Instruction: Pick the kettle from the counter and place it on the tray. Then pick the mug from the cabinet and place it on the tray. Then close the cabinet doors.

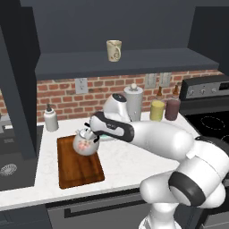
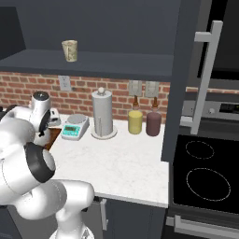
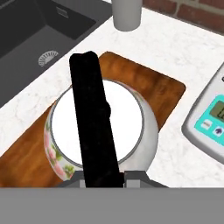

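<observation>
Here, one white arm reaches left across the counter (image 1: 129, 165), and its end effector (image 1: 91, 134) is closed narrowly on the arched black handle of the single kettle (image 1: 84, 144), the handle running up between the two finger tips in the hand view. The kettle, white with pink floral print, sits over the far half of the one dark-brown wooden tray (image 1: 80, 172); whether its base touches the board cannot be told. In the hand view the kettle (image 3: 98, 127) is seen from above over the tray (image 3: 164, 92), with one white kitchen scale (image 3: 210, 120) just beside the tray on the counter and one sink (image 3: 39, 30) with a round drain on the other side. One cream mug (image 1: 114, 50) stands upright on the shelf of the upper cabinet (image 1: 120, 65), well apart from the kettle. Of the cabinet doors, one (image 2: 186, 70) stands open with its vertical silver bar handle toward the stove (image 2: 205, 177). Along the brick wall stand one steel paper-towel cylinder (image 2: 103, 114), one yellow canister (image 2: 135, 122) and one dark red canister (image 2: 153, 123), the two canisters with brown stoppers on top. One white soap dispenser (image 1: 50, 118) stands near the sink.
</observation>
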